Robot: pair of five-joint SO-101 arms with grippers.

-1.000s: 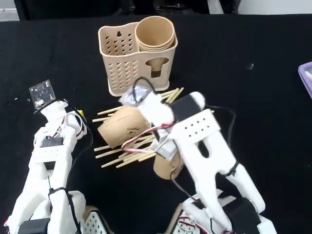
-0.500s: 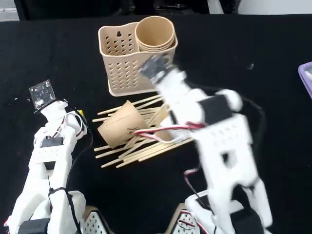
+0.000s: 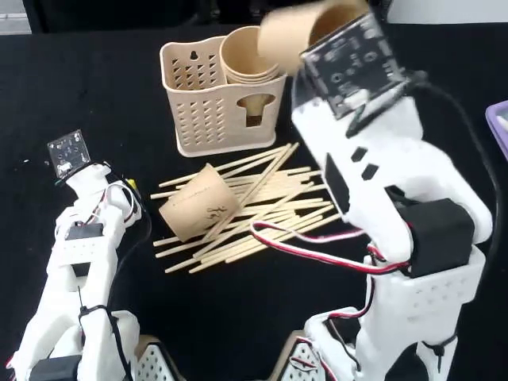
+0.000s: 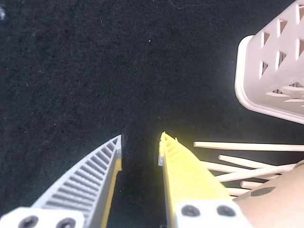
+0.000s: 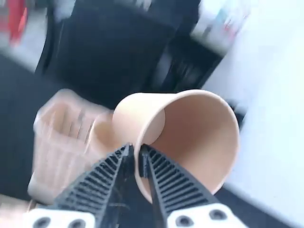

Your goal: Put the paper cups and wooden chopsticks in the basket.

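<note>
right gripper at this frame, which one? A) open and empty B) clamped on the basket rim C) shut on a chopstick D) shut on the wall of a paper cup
D: in the right wrist view the right gripper has one finger inside and one outside the wall of a paper cup, and the high view shows that cup in the air near the basket.

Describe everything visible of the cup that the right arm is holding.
The cup is plain tan paper, tapered and empty. It is tilted, its open mouth facing the wrist camera. The right tool is shut on its wall at the rim. In the high view it hangs in the air near the basket, off the table, and nothing else visibly touches it.
</note>
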